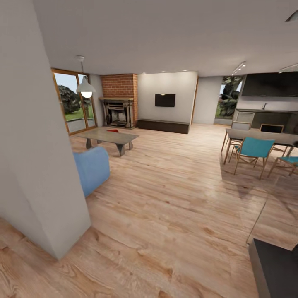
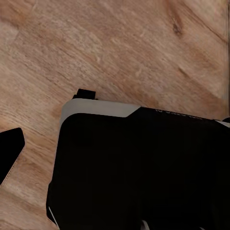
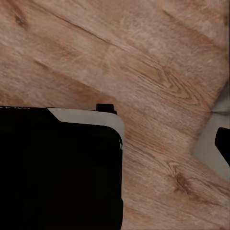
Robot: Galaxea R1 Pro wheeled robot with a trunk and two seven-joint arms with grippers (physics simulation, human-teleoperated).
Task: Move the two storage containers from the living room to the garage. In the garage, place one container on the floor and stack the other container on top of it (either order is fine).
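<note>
I am in the living room, over its light wood plank floor (image 1: 174, 198). Far ahead on the left stands a low grey coffee table (image 1: 108, 137), and a small orange-red shape (image 1: 112, 130) lies on its top; it is too small to tell whether it is a storage container. Behind the table are the brick and stone fireplace (image 1: 118, 111) and the wood-framed glass doors (image 1: 74, 103). A rounded end of the blue sofa (image 1: 92, 167) pokes out from behind a wall. Both wrist views look down at my black, pale-edged base (image 2: 139, 167) (image 3: 57, 167) over the planks.
A white wall corner (image 1: 37, 157) stands close on my left. A dining table with teal chairs (image 1: 253, 150) is at the right, with the kitchen counter (image 1: 265, 118) behind it. A dark cabinet (image 1: 275, 269) sits at the near right. A wide stretch of plank floor leads ahead.
</note>
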